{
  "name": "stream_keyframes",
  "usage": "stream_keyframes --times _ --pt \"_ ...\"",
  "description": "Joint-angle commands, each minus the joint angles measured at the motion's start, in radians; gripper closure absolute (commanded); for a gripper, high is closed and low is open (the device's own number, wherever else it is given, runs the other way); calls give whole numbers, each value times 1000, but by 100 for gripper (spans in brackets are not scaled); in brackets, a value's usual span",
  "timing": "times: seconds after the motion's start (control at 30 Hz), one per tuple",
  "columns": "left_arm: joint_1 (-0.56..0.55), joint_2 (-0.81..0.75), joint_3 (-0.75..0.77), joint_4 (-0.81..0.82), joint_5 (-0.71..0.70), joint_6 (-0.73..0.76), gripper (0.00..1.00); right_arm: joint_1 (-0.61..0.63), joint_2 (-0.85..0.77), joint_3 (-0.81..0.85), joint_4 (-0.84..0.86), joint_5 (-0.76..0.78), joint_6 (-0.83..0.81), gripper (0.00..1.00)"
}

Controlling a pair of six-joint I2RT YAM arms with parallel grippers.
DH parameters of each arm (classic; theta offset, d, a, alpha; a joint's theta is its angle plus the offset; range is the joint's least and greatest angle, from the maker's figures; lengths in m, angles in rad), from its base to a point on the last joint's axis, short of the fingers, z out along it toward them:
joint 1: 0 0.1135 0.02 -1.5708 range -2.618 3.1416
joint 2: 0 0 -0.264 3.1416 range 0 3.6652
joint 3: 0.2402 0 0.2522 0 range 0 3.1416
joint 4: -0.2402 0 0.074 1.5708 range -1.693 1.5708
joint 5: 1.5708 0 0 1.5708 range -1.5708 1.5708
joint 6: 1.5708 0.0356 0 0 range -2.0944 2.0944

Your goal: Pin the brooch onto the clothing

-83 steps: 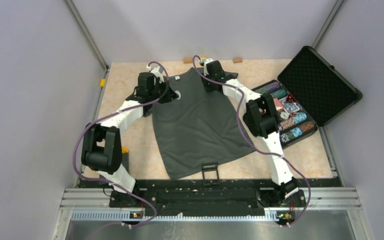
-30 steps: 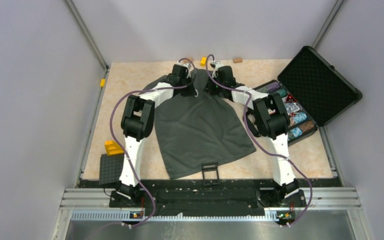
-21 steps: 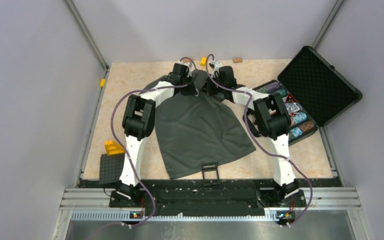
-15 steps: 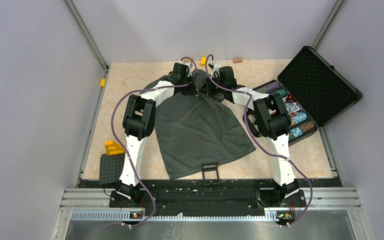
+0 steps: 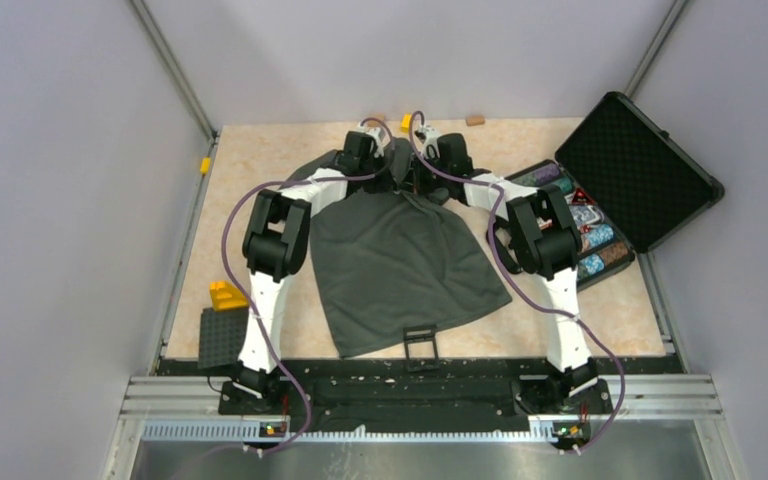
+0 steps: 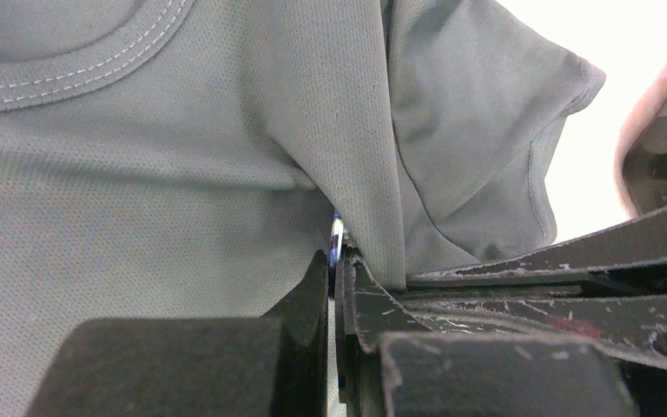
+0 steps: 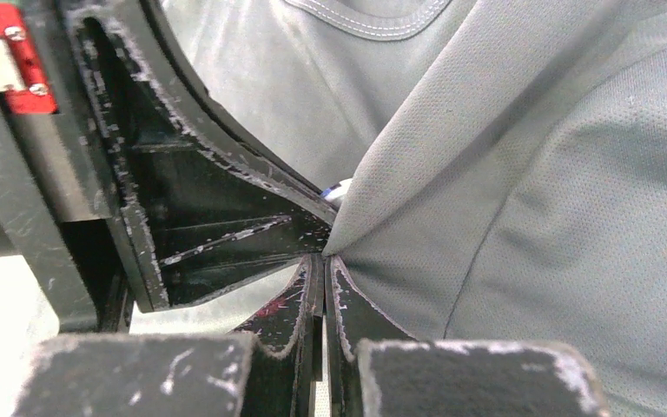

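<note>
The dark grey-green T-shirt [image 5: 400, 260] lies in the middle of the table, its collar end bunched up at the far side. Both grippers meet there. My left gripper [image 5: 388, 176] is shut on the brooch [image 6: 336, 241], which shows edge-on as a thin blue-and-silvery sliver at the fingertips [image 6: 316, 276], pressed against a raised fold of the T-shirt [image 6: 139, 191]. My right gripper [image 7: 323, 257] is shut on that fold of the T-shirt [image 7: 521, 200], tip to tip with the left gripper. A sliver of the brooch [image 7: 340, 186] shows by the fold.
An open black case [image 5: 635, 170] with poker chips [image 5: 582, 235] stands at the right. A black baseplate [image 5: 222, 338] and a yellow brick [image 5: 226, 295] lie near left. A small black square frame [image 5: 420, 338] rests at the shirt's near hem. Small blocks [image 5: 475, 120] lie at the far edge.
My left arm has come down and across to the collar, meeting the right gripper. The shirt's top has been bunched up into a fold. Over the last second both grippers barely moved.
</note>
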Motion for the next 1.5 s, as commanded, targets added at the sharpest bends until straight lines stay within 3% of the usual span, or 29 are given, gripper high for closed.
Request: stream_keyframes --times 0.0,0.6,1.0,1.23,1.27,1.47 --pt "1 -118 -140 169 -2 -38 100 -6 16 49 -22 -12 -38 100" --pt "43 -228 -407 601 150 -130 100 -17 43 18 -39 -71 -36 100" --pt "45 -223 -418 664 241 -90 100 -20 58 47 -113 -95 -79 100" --pt "52 -224 -413 639 345 -26 100 -37 -11 -27 -50 -109 -71 100" --pt "58 -228 -416 628 365 -14 100 -44 -35 -50 -32 -117 -70 99" --pt "97 -257 -424 559 544 21 100 -110 -189 -220 77 -250 -94 70"
